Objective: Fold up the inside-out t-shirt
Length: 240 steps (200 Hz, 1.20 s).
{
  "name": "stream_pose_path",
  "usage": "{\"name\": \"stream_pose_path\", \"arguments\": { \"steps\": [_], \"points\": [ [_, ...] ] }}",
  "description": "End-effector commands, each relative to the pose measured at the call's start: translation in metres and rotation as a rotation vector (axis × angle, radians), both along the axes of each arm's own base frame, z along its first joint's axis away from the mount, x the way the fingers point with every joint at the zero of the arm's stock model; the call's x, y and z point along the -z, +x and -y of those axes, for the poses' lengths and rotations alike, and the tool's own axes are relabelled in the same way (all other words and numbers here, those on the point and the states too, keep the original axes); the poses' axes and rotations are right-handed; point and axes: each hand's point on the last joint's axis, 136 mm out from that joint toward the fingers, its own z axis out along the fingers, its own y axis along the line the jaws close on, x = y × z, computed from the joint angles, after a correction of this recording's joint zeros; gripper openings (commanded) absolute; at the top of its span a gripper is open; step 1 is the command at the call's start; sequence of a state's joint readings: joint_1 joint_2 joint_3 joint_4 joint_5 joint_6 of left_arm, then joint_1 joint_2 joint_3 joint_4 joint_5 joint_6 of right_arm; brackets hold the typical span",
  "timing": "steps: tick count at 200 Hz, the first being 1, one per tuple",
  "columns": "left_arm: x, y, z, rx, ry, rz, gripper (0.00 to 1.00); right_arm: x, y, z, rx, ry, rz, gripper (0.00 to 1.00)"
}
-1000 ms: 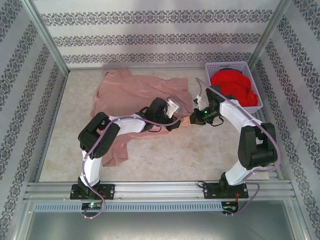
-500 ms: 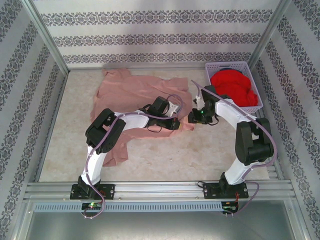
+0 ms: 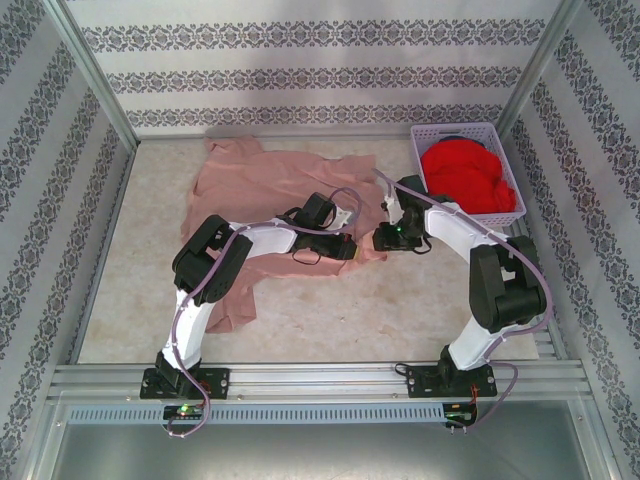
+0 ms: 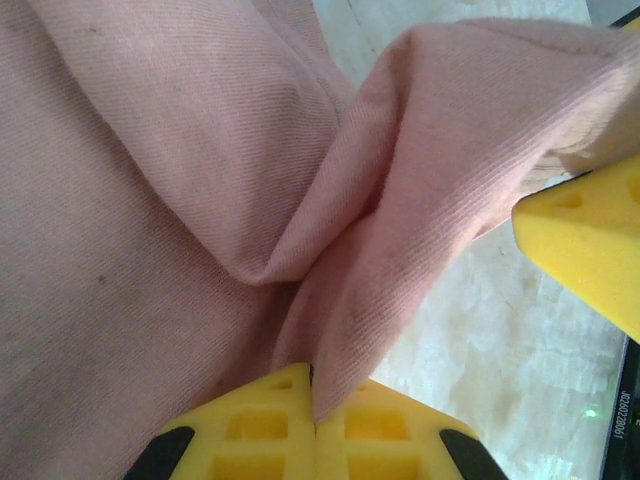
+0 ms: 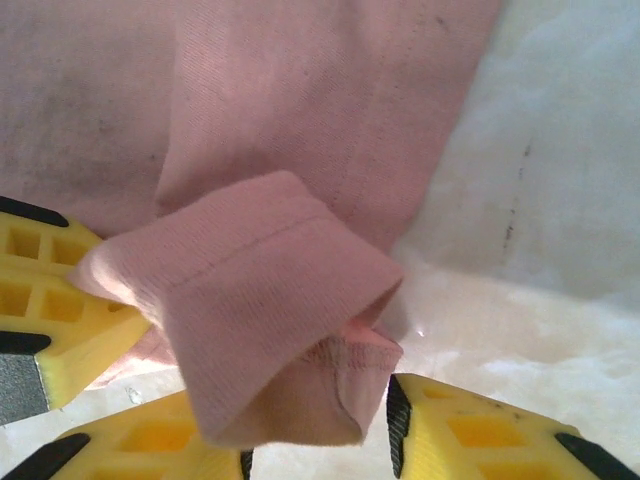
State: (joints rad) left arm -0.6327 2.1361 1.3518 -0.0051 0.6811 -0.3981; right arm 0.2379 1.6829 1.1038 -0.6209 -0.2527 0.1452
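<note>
White-and-black arms [image 3: 268, 240], lilac cables [image 3: 178, 330], yellow fingers [image 5: 480, 435]

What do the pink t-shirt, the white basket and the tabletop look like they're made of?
Pink t-shirt: soft matte knit, likely cotton, with fine ribbed weave and stitched hem. White basket: probably moulded plastic, given its lattice walls. Tabletop: pale marbled pattern; stone or laminate, unclear.

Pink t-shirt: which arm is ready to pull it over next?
Left, probably: the left gripper has its jaws pinched shut on the t-shirt fold; the right gripper jaws stand apart, not gripping.
</note>
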Motion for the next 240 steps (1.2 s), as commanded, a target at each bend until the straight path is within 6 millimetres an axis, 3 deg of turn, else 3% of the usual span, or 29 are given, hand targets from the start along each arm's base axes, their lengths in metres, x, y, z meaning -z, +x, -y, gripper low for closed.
{"name": "stream_pose_path", "arguments": {
  "steps": [1, 67, 88, 104, 121, 134, 152, 177, 192, 207, 225, 240],
  "points": [
    [-0.005, 0.001, 0.001, 0.004, -0.008, -0.028, 0.0, 0.003, 0.007, 0.004, -0.037, -0.048, 0.04, 0.38],
    [-0.007, 0.003, 0.001, 0.0, -0.01, -0.036, 0.0, -0.004, 0.008, 0.0, -0.061, -0.037, 0.086, 0.01],
    [-0.014, 0.005, 0.001, -0.008, -0.023, -0.032, 0.0, -0.015, 0.006, 0.0, -0.051, -0.017, 0.115, 0.0],
    [-0.03, 0.009, -0.002, -0.033, -0.048, -0.008, 0.16, -0.027, 0.004, -0.001, -0.022, 0.05, 0.134, 0.0],
    [-0.052, 0.012, -0.016, -0.074, -0.033, 0.054, 0.44, -0.039, 0.002, -0.004, 0.017, 0.129, 0.141, 0.0],
    [-0.063, 0.008, -0.043, -0.136, 0.046, 0.108, 0.55, -0.046, 0.002, -0.007, 0.032, 0.166, 0.147, 0.0],
    [-0.07, -0.012, -0.099, -0.281, 0.217, 0.151, 0.62, -0.054, 0.004, -0.012, 0.048, 0.207, 0.153, 0.0],
    [-0.052, -0.072, -0.191, -0.475, 0.502, 0.051, 0.64, -0.056, 0.007, -0.011, 0.065, 0.203, 0.154, 0.0],
    [-0.045, -0.108, -0.23, -0.565, 0.606, -0.028, 0.65, -0.055, 0.009, -0.009, 0.068, 0.186, 0.156, 0.0],
    [-0.044, -0.129, -0.266, -0.684, 0.691, -0.048, 0.66, -0.055, 0.012, -0.009, 0.069, 0.184, 0.157, 0.0],
    [-0.045, -0.143, -0.311, -0.852, 0.703, -0.092, 0.7, -0.054, 0.014, -0.013, 0.062, 0.199, 0.161, 0.0],
    [-0.039, -0.155, -0.335, -0.981, 0.611, -0.177, 0.69, -0.055, 0.014, -0.015, 0.05, 0.21, 0.162, 0.0]
  ]
}}
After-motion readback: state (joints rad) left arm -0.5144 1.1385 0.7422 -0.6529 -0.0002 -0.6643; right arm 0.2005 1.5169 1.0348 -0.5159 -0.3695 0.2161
